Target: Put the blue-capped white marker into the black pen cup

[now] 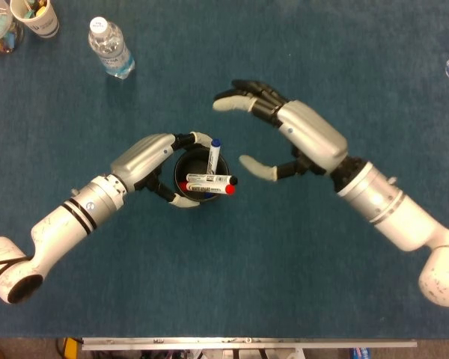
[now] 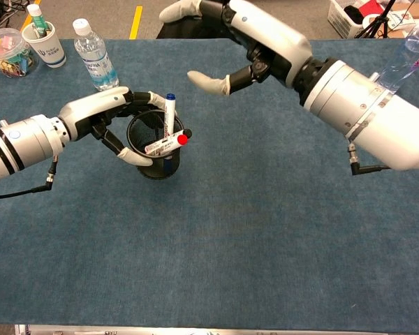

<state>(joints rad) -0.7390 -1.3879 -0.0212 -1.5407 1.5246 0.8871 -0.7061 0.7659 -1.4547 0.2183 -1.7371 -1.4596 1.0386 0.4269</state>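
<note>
The blue-capped white marker (image 1: 213,155) (image 2: 170,122) stands upright in the black mesh pen cup (image 1: 195,176) (image 2: 155,148), cap up. A red-capped and a black-capped marker (image 2: 166,142) lie across the cup's rim. My left hand (image 1: 156,166) (image 2: 110,120) grips the cup from its left side, fingers wrapped around the rim. To the right and above the cup hangs my right hand (image 1: 273,134) (image 2: 227,43), fingers spread and holding nothing.
A water bottle (image 1: 111,48) (image 2: 93,45) stands far left of the cup. A paper cup with pens (image 1: 36,15) (image 2: 46,40) and a clear tub (image 2: 8,52) sit at the far left corner. Another bottle (image 2: 403,59) stands at the far right.
</note>
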